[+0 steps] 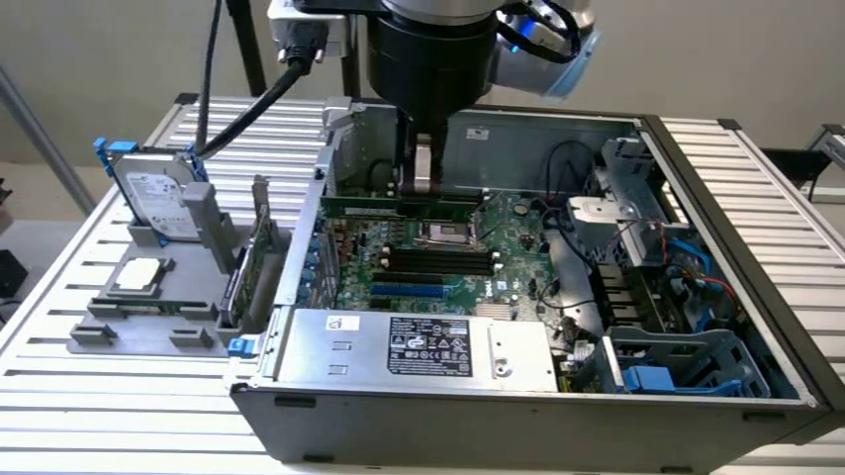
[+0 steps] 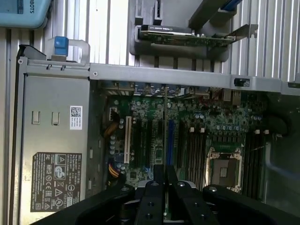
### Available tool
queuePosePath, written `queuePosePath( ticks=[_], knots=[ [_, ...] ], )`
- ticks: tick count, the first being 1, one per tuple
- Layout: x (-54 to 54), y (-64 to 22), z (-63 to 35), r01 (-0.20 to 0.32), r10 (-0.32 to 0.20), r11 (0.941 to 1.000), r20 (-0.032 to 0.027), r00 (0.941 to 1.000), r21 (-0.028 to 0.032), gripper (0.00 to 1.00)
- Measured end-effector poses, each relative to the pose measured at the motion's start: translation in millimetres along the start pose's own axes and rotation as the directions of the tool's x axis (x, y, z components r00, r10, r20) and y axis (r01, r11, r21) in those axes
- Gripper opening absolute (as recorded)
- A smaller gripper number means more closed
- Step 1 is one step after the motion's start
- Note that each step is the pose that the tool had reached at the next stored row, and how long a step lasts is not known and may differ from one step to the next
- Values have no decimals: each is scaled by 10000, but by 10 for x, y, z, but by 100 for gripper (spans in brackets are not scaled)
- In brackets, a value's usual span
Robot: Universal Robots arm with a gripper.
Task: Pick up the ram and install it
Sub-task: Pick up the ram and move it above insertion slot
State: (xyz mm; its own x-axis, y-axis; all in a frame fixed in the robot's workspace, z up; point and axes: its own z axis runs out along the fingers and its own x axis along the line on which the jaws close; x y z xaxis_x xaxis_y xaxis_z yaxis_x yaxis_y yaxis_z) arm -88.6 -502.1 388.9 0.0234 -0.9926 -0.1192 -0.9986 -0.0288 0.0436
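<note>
Found the ram [image 1: 396, 207] pinched between the narrow fingers [image 1: 422, 163] of the gripper [image 1: 422, 190], upper centre of the exterior view. Saw it level and lengthwise across the frame, hanging above the motherboard [image 1: 517, 226] and seated in nothing yet. Placed it just above the processor socket [image 1: 442, 235] in the frame, with the black memory slots [image 1: 436, 260] below that socket.

Judged misalignment the main danger. Feared pressing the stick's edge onto the socket or a slot wall by coming down off a slot's line, with bent pins or a cracked board as the cost. Feared a slight tilt nearly as much, and a jam from seating one end first. Noted a grip at mid-length only, on a thin edge, so reckoned on possible slipping or twisting under pressing force. Could not make out open or shut slot latches, nor the facing of the notch.

Got the stick's long face, its levelness and its height over the board from the exterior view. Got there too the bench [image 1: 79, 406] at the frame's left, with the hard drive [image 1: 156, 193] and processor chip [image 1: 141, 277]. Got no such height from the wrist view. Saw there instead the ram edge-on, a thin line running out from the fingers along the rows of slots, good for judging sideways line-up. Saw beyond the case wall the expansion card [image 2: 187, 36] in its holder.
</note>
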Motion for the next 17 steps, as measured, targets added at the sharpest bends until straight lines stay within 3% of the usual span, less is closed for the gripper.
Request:
queuePosePath(
  ticks=[8,17],
  knots=[
    [-60,-324,19,-1,1,10000,-4,10000,0,13],
    [-317,-419,122,-16,15,10000,-258,9997,-6,13]
  ],
)
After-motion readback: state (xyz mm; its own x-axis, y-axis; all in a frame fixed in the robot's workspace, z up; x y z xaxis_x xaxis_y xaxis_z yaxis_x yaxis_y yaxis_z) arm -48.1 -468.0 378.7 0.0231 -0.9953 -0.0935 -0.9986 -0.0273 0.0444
